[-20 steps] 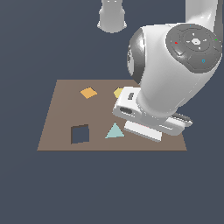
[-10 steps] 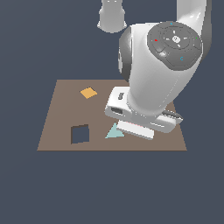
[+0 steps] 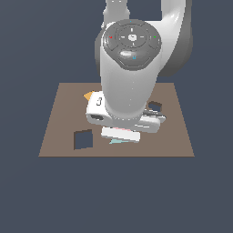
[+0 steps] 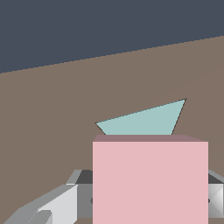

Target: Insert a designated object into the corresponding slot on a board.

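Grasp stage complete, as far as the views allow: end effector [image 4: 148, 205] closed on the pale pink square tile [image 4: 150, 179], grey fingers [image 4: 57, 203] visible at either side of it in the wrist view. Tile held clear of the brown board [image 3: 59, 109], directly between the fingers. In the exterior view, only a thin pink edge visible below the white hand; rest of the tile hidden by the arm.

Directly beneath and just beyond the end effector: teal triangle [image 4: 146, 120], lying flat on the board. Not the target.

Target, the dark square cut-out [image 3: 83, 139], located apart from the end effector, toward the exterior view's left, near the board's front edge. Empty, edges slightly tilted. Smaller dark cut-out [image 3: 154, 107] on the opposite side of the end effector, partly hidden by the arm. Orange diamond [image 3: 89, 95] just visible behind the hand.

Remaining, by judgement: lateral transfer to the square cut-out, rotation to match its tilted edges, descent, release. Insertion not yet done.
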### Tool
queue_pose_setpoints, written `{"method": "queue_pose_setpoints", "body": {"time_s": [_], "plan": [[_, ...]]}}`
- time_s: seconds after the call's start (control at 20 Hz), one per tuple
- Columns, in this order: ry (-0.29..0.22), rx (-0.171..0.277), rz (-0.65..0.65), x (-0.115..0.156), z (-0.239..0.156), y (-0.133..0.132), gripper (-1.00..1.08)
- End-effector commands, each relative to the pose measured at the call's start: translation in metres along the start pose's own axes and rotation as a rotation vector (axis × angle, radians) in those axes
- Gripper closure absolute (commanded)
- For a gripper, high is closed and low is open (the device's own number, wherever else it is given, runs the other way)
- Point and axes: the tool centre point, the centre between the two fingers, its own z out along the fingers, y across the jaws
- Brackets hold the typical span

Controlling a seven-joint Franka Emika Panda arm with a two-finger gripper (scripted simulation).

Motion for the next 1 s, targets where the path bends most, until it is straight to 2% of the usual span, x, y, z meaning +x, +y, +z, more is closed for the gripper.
{"method": "queue_pose_setpoints", "body": {"time_s": [0.0, 0.5, 0.95], "plan": [[0.001, 0.0, -0.047, 0.005, -0.001, 0.019, 1.08], [0.0, -0.001, -0.218, 0.03, -0.005, 0.086, 1.08], [0.0, -0.001, -0.304, 0.049, -0.006, 0.116, 1.08]]}}
